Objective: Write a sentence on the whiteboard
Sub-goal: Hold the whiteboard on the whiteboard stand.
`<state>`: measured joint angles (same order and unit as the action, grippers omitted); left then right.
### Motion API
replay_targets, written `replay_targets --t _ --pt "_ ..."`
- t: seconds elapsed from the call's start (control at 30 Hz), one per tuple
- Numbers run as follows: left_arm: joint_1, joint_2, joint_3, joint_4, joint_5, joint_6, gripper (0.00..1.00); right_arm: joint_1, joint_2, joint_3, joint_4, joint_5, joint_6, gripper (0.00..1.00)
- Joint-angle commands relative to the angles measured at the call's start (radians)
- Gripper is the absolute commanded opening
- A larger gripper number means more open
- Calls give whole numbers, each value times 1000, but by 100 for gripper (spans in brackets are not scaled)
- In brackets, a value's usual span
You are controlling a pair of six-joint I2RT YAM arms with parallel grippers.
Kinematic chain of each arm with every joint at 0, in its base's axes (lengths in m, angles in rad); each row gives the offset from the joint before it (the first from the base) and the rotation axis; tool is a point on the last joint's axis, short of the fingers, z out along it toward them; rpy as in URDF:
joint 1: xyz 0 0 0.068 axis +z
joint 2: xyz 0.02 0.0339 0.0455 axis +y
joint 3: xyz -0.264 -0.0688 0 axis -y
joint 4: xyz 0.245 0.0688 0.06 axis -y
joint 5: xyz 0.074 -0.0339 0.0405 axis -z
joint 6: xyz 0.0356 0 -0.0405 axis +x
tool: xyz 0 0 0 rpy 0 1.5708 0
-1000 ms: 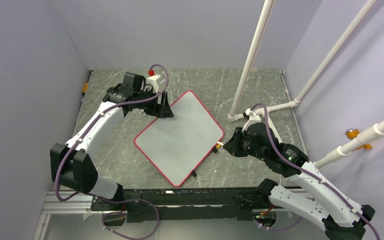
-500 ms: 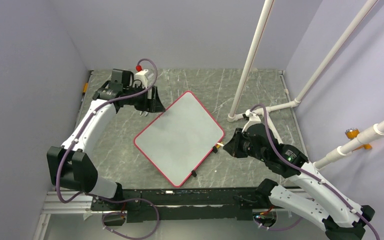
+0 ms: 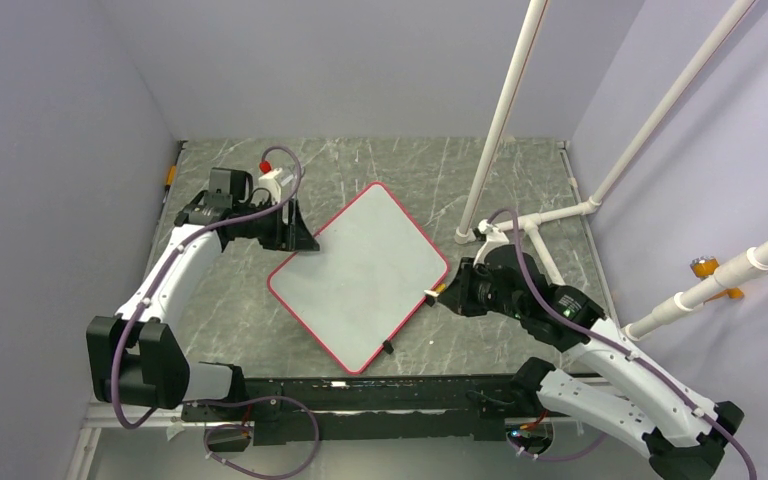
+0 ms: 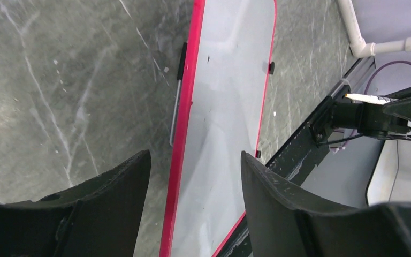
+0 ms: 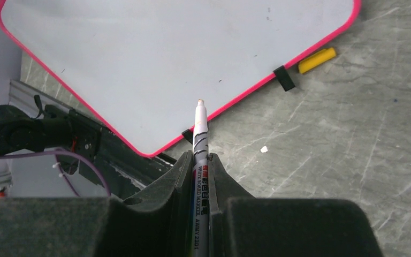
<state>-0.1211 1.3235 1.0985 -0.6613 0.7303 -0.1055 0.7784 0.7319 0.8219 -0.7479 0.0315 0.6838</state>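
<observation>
Left gripper (image 4: 194, 158) open, whiteboard (image 3: 358, 277) red edge running ahead between its fingers. Right gripper (image 5: 202, 155) clamped on marker (image 5: 199, 134), tip over the board's rim just ahead; contact unclear

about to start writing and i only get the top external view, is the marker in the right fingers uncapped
observer: yes. The right wrist view shows the white whiteboard marker clamped in the right fingers, its bare tip pointing toward the large white red-framed whiteboard.
operator: where is the cap
observer: a small yellow cap lies on the grey marbled table just outside the frame, beside a black clip.
operator: are the left fingers closed on the board
observer: no. The left wrist view shows the left fingers open, with the board's red edge in the gap between them.
</observation>
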Motion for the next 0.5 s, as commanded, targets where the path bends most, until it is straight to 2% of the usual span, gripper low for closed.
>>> replay_targets --t 0.0,0.3,0.47 --pt "6 -13 -23 43 74 16 64 1 19 9 82 -69 -29 0" --pt "6 8 -40 57 122 15 45 1 75 23 90 -91 -44 0" --pt "6 16 -44 55 104 8 44 1 83 25 91 -96 -43 0"
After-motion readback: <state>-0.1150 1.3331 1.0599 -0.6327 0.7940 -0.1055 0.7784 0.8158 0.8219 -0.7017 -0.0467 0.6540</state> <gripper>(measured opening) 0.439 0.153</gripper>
